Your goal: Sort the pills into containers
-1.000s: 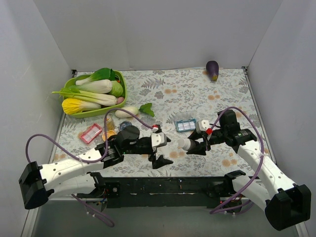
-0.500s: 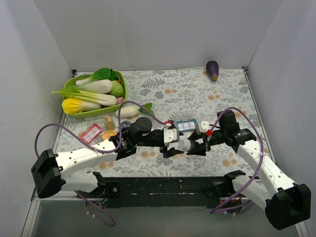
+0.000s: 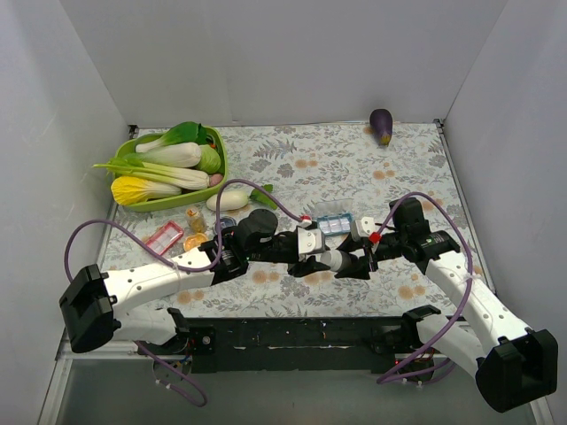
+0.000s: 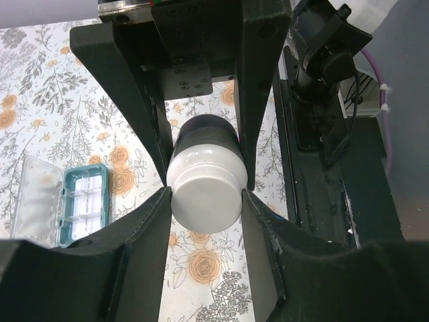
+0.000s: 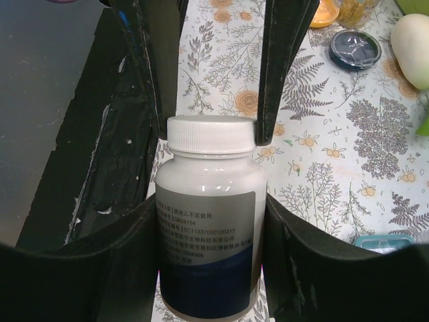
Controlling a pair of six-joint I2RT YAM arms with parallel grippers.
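Note:
A white pill bottle [image 3: 332, 259] lies level above the table, between the two arms. My right gripper [image 3: 353, 262] is shut on its labelled body [image 5: 209, 235]. My left gripper [image 3: 312, 260] faces it, and both its fingers press the white cap [image 4: 206, 194]. No pills show; the bottle is opaque. Of the containers, a blue-rimmed tray [image 3: 334, 225] lies just behind the bottle, with its clear lid open in the left wrist view [image 4: 85, 201]. A red-rimmed tray [image 3: 164, 237], an orange dish [image 3: 194, 240] and a blue-grey dish [image 3: 224, 223] sit to the left.
A green basket [image 3: 222, 166] of leafy vegetables stands at the back left. A white radish [image 3: 230, 200] lies in front of it, and a purple eggplant [image 3: 381, 126] sits at the far wall. The left arm's purple cable loops over the table.
The left arm has swung right from the table's front to the bottle, and its jaws have closed from wide open onto the cap. The right arm and bottle have stayed still.

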